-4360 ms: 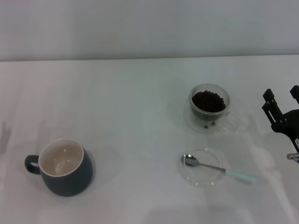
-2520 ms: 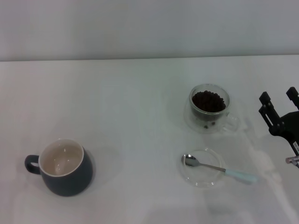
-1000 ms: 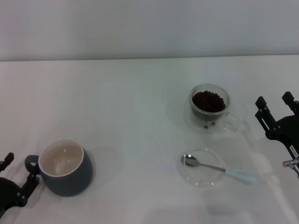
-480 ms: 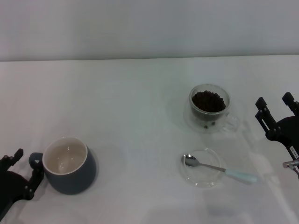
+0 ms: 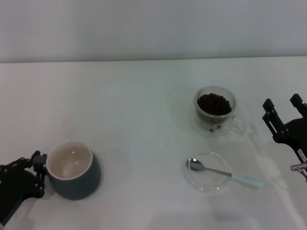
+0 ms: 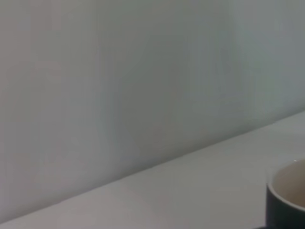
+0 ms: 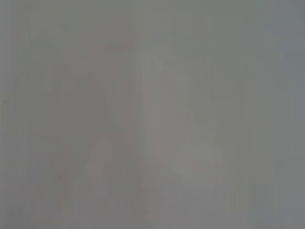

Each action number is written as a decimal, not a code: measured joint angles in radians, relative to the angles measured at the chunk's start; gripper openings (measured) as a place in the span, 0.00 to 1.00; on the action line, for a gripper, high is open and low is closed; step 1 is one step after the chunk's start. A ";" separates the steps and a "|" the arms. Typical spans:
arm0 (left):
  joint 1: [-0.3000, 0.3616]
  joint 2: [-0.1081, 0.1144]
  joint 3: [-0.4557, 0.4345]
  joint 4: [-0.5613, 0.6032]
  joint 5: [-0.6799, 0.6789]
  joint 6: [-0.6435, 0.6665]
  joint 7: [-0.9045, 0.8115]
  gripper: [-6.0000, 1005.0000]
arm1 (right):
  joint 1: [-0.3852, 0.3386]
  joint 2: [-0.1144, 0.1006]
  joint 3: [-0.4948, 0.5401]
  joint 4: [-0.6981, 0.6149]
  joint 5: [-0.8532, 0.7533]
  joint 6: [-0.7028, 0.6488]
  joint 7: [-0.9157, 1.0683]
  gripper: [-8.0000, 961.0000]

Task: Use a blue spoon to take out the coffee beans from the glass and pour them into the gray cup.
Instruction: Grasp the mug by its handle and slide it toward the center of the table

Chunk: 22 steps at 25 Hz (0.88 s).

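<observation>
The gray cup (image 5: 74,170) stands at the front left of the white table; its cream inside is empty and its handle is hidden behind my left gripper (image 5: 39,170). That gripper is closing, with a finger on either side of where the handle sits. The cup's rim also shows in the left wrist view (image 6: 288,198). The glass (image 5: 215,109) with the coffee beans (image 5: 214,103) stands at the right. The blue spoon (image 5: 225,173) lies across a flat clear dish (image 5: 209,183) in front of the glass. My right gripper (image 5: 282,103) is open, right of the glass, above the table.
The white table (image 5: 144,110) runs back to a pale wall. The spoon's light-blue handle (image 5: 247,180) sticks out over the dish's right rim. The right wrist view shows only a plain grey surface.
My left gripper has come in from the front left to the gray cup's handle, and the cup has shifted slightly right. My right gripper has moved a little left towards the glass and now holds still.
</observation>
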State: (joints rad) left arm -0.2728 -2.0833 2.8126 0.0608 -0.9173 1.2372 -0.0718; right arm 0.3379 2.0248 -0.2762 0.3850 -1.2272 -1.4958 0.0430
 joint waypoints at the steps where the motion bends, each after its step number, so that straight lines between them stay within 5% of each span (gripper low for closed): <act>1: -0.002 0.000 0.001 0.001 0.000 0.000 0.003 0.26 | 0.000 0.000 0.001 0.000 0.000 0.001 0.000 0.75; 9: -0.034 -0.001 0.004 0.068 0.033 -0.037 0.085 0.09 | 0.001 0.000 0.003 -0.006 0.000 0.002 0.000 0.75; 22: -0.103 -0.004 0.004 0.131 0.115 -0.115 0.098 0.10 | 0.001 -0.002 0.003 -0.010 0.005 -0.001 0.000 0.75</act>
State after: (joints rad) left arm -0.3754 -2.0877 2.8163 0.1917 -0.8020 1.1219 0.0261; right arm 0.3385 2.0232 -0.2730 0.3746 -1.2219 -1.4970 0.0429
